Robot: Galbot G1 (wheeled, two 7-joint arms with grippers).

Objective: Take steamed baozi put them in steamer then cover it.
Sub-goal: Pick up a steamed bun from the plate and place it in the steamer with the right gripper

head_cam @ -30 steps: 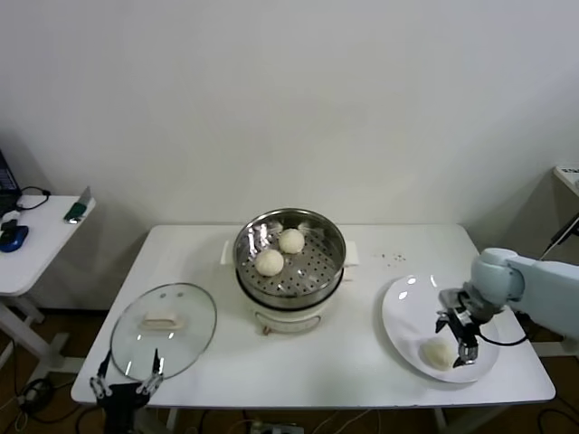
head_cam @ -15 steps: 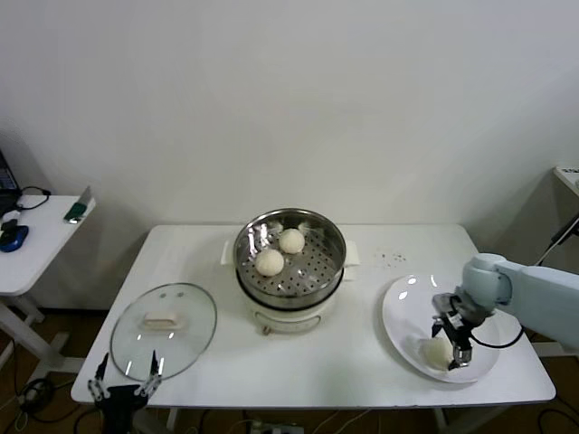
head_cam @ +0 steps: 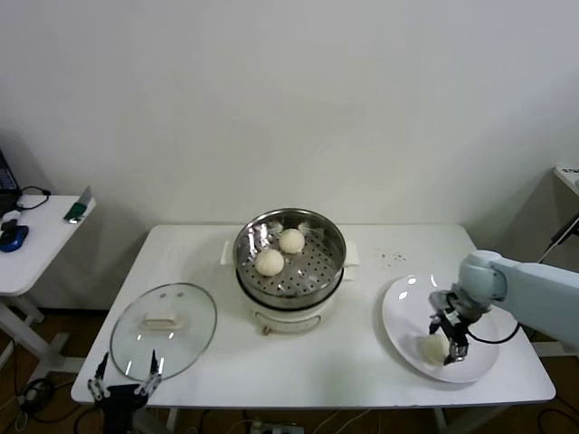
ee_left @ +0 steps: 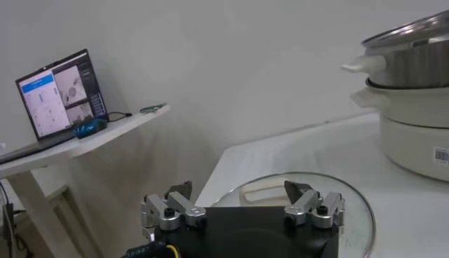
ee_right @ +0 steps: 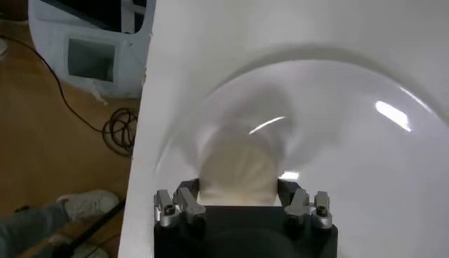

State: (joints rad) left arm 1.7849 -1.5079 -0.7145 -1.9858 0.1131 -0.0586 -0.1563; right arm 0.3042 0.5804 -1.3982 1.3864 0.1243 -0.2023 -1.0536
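White table (head_cam: 362, 357), right gripper (head_cam: 451, 341) fingers clamped on plate's (head_cam: 398, 307) baozi (head_cam: 435, 347), left gripper (head_cam: 124, 381) fingers apart beside glass lid (head_cam: 164, 330)

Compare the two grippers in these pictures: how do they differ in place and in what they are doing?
The right gripper is down on the white plate, its fingers on either side of a baozi; the left gripper hangs at the table's front edge beside the glass lid, around nothing. The left gripper's fingers are spread wide open; the right gripper's sit close against the bun. Both are dark two-finger grippers.
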